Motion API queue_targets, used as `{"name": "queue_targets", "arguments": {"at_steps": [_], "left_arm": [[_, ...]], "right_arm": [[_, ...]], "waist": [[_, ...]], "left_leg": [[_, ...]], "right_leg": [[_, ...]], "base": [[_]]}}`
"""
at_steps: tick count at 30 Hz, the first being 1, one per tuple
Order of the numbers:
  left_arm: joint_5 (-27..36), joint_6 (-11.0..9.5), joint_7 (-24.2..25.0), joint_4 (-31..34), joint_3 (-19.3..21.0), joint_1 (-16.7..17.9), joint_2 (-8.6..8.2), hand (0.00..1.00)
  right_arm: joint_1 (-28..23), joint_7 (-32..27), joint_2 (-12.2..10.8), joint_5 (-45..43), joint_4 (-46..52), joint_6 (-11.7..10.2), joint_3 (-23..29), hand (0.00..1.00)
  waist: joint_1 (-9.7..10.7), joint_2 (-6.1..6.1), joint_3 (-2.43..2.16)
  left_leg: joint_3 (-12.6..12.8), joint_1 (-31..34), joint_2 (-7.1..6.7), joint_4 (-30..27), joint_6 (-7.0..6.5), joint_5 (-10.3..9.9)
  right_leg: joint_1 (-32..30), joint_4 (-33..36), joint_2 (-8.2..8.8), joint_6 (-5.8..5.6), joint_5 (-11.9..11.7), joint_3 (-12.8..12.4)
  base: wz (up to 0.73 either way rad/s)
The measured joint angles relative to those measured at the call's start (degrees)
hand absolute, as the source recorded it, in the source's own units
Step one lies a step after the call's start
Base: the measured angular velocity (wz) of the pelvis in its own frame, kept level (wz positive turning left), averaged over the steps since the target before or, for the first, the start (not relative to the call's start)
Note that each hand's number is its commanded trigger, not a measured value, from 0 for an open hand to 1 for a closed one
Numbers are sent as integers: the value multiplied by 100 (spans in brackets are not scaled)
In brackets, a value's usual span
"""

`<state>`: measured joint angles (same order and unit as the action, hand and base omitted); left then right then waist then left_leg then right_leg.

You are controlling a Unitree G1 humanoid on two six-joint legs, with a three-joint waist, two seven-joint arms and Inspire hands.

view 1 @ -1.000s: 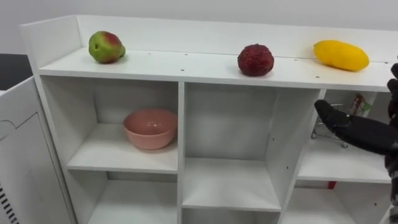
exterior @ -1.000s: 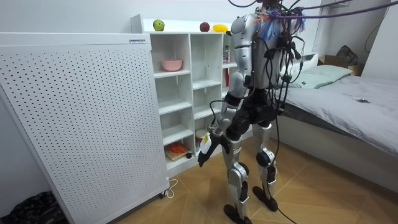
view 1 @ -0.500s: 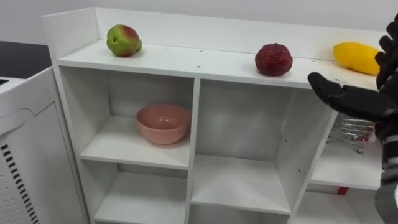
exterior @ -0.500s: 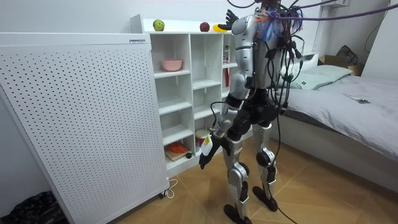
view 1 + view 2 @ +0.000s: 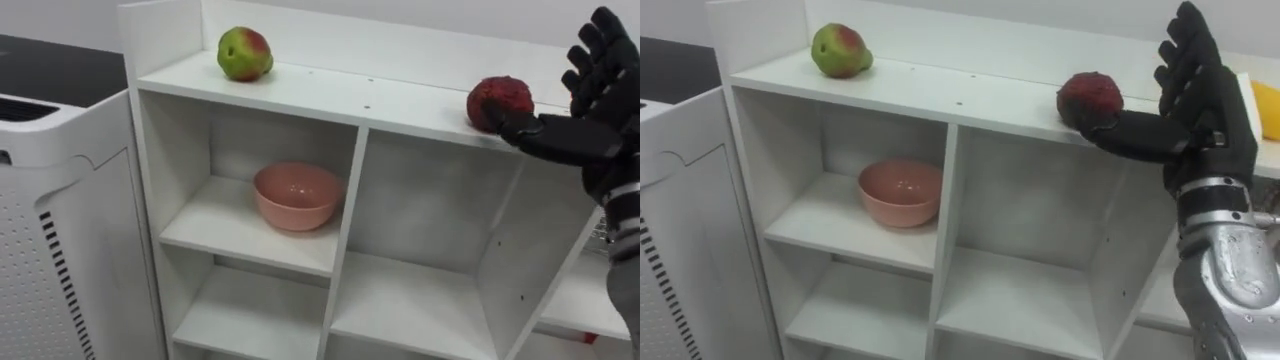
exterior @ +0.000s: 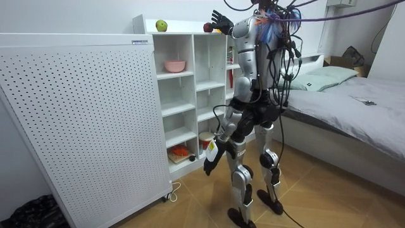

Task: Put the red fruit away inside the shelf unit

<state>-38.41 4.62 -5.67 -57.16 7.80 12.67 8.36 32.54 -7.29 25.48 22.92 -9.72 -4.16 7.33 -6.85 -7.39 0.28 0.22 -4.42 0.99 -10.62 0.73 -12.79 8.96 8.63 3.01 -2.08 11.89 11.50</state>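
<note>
Right hand (image 5: 1202, 100) open, fingers spread; dark red fruit (image 5: 1089, 97) lies just left of it, at the thumb tip.

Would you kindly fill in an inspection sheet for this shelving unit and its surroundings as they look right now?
Surface: white shelf unit; its top board carries the fruit.
Job's things: green-red fruit at the top's left; dark red fruit further right; yellow fruit beyond it, partly behind the hand.
Clutter: pink bowl upright in the upper-left compartment; orange items on a low shelf, too small to identify.
Hands: right hand open, raised at the dark red fruit, thumb at its lower front; left hand hangs by the thigh.
Cables: thin white cord on the floor by the panel.
Surroundings: perforated white panel, bed, wooden floor.
</note>
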Motion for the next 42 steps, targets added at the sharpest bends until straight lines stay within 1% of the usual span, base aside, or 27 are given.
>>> {"name": "queue_targets", "arguments": {"at_steps": [2, 3, 4, 5, 7, 8, 9, 10, 11, 12, 13, 14, 15, 16, 17, 19, 20, 22, 25, 30, 33, 34, 35, 36, 37, 39, 42], "left_arm": [[-14, 48, 14, 32, 4, 13, 38, 0], [-57, 60, 17, 41, 4, 17, 44, 0], [-114, 107, 24, 69, 0, 17, 46, 0], [-114, 155, 28, 118, -2, 28, 49, 0], [-114, 206, 29, 215, -6, 62, 58, 0], [-113, 244, 30, 247, -7, 54, 75, 0], [-113, 255, 30, 259, -13, 32, 88, 0], [-103, 263, 33, 257, -29, 44, 123, 0], [-97, 264, 36, 256, -22, 62, 175, 0], [-101, 260, 37, 260, 1, 59, 225, 0], [-107, 269, 40, 235, 64, 29, 287, 0], [-106, 293, 75, 230, 73, 30, 290, 0], [-99, 301, 110, 218, 57, 35, 288, 0], [-94, 318, 164, 216, -19, -9, 276, 0], [-96, 340, 181, 241, -73, -76, 276, 0], [-96, 369, 178, 271, -124, -150, 300, 0], [-100, 393, 181, 268, -129, -162, 306, 0], [-101, 421, 220, 236, -128, -144, 307, 0], [-103, 472, 248, 135, -122, -127, 315, 0], [-51, 475, 254, 131, -115, -137, 328, 0], [-51, 475, 258, 131, -117, -170, 329, 0], [-51, 475, 258, 130, -118, -189, 334, 0], [-51, 475, 258, 135, -117, -191, 338, 0], [-51, 476, 258, 140, -117, -192, 341, 0], [-51, 477, 260, 150, -114, -191, 355, 0], [-51, 488, 271, 150, -110, -191, 380, 0], [-51, 503, 306, 150, -111, -203, 407, 0]], "right_arm": [[231, 2, 204, -17, -211, 57, -120, 0], [294, 5, 253, -32, -291, 59, -159, 0], [421, 9, 328, -66, -454, 124, -199, 0], [561, 14, 367, -79, -613, 205, -224, 0], [675, 32, 430, -81, -772, 295, -248, 0], [690, 45, 460, -75, -798, 313, -259, 0], [690, 48, 460, -76, -800, 313, -279, 0], [706, 76, 464, -83, -914, 306, -380, 0], [790, 175, 462, -146, -1072, 310, -432, 0], [836, 217, 462, -148, -1102, 327, -441, 0], [957, 282, 472, -141, -1115, 341, -494, 0], [1061, 314, 514, -99, -1188, 343, -627, 0], [1094, 322, 567, -70, -1251, 347, -700, 0], [1115, 324, 669, -69, -1348, 348, -802, 0], [1116, 338, 717, -90, -1438, 348, -817, 0], [1117, 448, 756, -86, -1482, 348, -814, 0], [1117, 549, 759, -78, -1470, 351, -838, 0], [1116, 694, 759, -77, -1468, 378, -871, 0], [1113, 863, 788, -54, -1516, 429, -893, 0], [1114, 1127, 837, 59, -1708, 419, -891, 0], [1113, 1267, 837, 108, -1738, 420, -906, 0], [1113, 1315, 839, 134, -1787, 419, -907, 0], [1113, 1358, 840, 133, -1817, 418, -907, 5], [1113, 1370, 845, 133, -1816, 408, -906, 46], [1111, 1385, 850, 116, -1815, 372, -905, 69], [1106, 1437, 850, 88, -1808, 341, -903, 100], [1082, 1523, 855, 45, -1811, 295, -903, 100]], "waist": [[12, -26, -2], [13, -34, -4], [12, -49, -13], [17, -61, -18], [16, -76, -27], [9, -92, -38], [13, -91, -37], [11, -58, -15], [-5, -12, 14], [-23, -54, -4], [-32, -115, -35], [76, -97, -44], [129, -89, -37], [206, -54, -33], [218, -45, -38], [167, -59, -43], [100, -78, -45], [42, -82, -41], [58, -96, -27], [32, -164, -61], [41, -197, -49], [44, -215, -36], [42, -217, -36], [42, -217, -36], [43, -208, -30], [48, -208, -30], [56, -201, -25]], "left_leg": [[-75, 20, -2, 0, 0, 0], [-81, 21, -2, 0, 0, 0], [-88, 17, -2, -1, 0, 0], [-119, 4, -2, -1, 0, 0], [-197, -30, -4, -1, 0, 0], [-232, -42, 0, -1, 0, 0], [-309, -62, 8, 2, -1, 1], [-650, -158, 50, 29, -1, 10], [-1040, -232, 146, 21, 0, 12], [-1176, -219, 140, 12, 1, 12], [-1186, -158, 134, 13, 67, -30], [-1029, -113, 191, -13, 138, -28], [-846, -113, 195, -12, 155, -18], [-497, -132, 210, -2, 156, -11], [-334, -211, 223, 40, 153, 28], [-345, -263, 244, 126, 146, 53], [-362, -289, 243, 131, 146, 52], [-356, -341, 233, 132, 147, 52], [-344, -434, 229, 138, 147, 51], [-356, -481, 233, 129, 147, 52], [-336, -487, 222, 78, 147, 50], [-320, -482, 203, 6, 147, 50], [-308, -486, 195, -26, 147, 50], [-310, -494, 195, -15, 147, 50], [-336, -519, 202, 24, 147, 50], [-343, -528, 202, 35, 147, 50], [-345, -528, 194, -39, 147, 50]], "right_leg": [[1, 1, -4, 0, 0, 54], [2, 2, -5, 0, 0, 68], [10, 3, -5, 0, 0, 88], [11, 18, -5, 0, 0, 139], [19, 32, -6, 0, 0, 147], [17, 56, -9, 0, 0, 167], [5, 115, -14, 0, 1, 202], [-64, 396, -37, 8, 19, 294], [-202, 575, -82, 106, 157, 221], [-244, 288, -161, 165, 151, 49], [-293, -71, -214, 296, -76, 36], [-274, -29, -256, 316, -207, 185], [-241, -18, -245, 317, -208, 190], [-162, -17, -241, 315, -206, 110], [-146, -7, -253, 308, -198, -16], [-203, 18, -322, 303, -193, -55], [-188, -1, -325, 304, -194, -34], [-111, -2, -314, 306, -196, -14], [-8, -2, -310, 305, -195, -11], [16, 14, -310, 305, -195, -26], [71, 15, -266, 305, -202, -71], [106, 17, -235, 303, -204, -105], [110, 30, -230, 303, -204, -174], [106, 33, -234, 302, -204, -181], [95, 37, -254, 302, -204, -161], [93, 39, -250, 302, -204, -131], [91, 126, -218, 300, -205, -121]], "base": [[4], [5], [6], [7], [5], [0], [0], [-12], [-21], [-40], [-14], [0], [42], [43], [37], [-5], [-28], [-16], [6], [0], [-3], [0], [0], [-6], [-7], [-6], [1]]}}
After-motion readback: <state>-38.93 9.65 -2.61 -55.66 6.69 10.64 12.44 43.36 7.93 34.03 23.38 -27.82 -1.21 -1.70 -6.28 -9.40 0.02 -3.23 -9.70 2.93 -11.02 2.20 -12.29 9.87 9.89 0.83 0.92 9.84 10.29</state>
